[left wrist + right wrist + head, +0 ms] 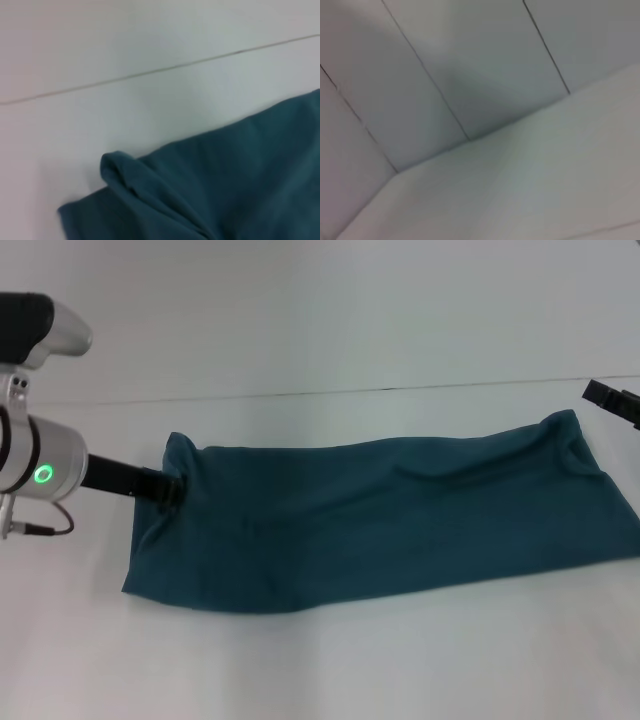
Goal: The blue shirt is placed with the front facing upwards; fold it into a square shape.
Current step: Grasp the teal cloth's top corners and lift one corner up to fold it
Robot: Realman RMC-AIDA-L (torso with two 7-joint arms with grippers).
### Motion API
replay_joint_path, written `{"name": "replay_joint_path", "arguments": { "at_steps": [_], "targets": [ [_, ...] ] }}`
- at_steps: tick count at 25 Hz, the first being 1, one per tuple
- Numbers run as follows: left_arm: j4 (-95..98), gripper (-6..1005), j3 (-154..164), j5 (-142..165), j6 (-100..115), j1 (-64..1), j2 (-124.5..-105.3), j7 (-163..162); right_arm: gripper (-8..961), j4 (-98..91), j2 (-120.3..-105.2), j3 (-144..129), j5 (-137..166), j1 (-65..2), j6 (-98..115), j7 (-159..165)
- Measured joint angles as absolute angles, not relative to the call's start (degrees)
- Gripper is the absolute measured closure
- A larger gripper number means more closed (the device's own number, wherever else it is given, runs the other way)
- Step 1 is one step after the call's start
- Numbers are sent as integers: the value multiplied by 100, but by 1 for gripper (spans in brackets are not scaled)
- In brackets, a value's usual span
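Lighting's soft and even, kinda cool-white, no glare anywhere. The blue shirt (390, 520) only throws a faint shadow along its near edge. Both wrist views are pretty blurry, the right one especially, just smeary grey panels.

The blue shirt (380, 520) lies folded into a long band across the surface, plain teal side up. Its left end looks bunched, perhaps lifted slightly.
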State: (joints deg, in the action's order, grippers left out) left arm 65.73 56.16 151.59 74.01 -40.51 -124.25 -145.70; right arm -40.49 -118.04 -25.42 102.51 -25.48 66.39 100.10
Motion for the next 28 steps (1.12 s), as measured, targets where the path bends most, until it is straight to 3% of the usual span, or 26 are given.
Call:
{"name": "replay_joint_path", "arguments": {
  "at_steps": [5, 11, 25, 28],
  "targets": [
    [6953, 967, 5929, 15036, 7554, -4090, -12422, -14797, 233, -3151, -11919, -2255, 9276, -2498, 6624, 7907],
    [7315, 968, 6084, 14862, 7808, -4215, -12411, -14951, 421, -1750, -11955, -2253, 8525, -2764, 6552, 5785],
    [7028, 968, 6178, 15031, 7650, -4181, -12382, -15068, 936, -901, -12000, -2389, 8537, -3101, 6464, 4832],
    [6812, 968, 6154, 15177, 7424, -4116, -12371, -15087, 934, -923, -11988, -2373, 8522, -3068, 6479, 4834]
  ]
}}
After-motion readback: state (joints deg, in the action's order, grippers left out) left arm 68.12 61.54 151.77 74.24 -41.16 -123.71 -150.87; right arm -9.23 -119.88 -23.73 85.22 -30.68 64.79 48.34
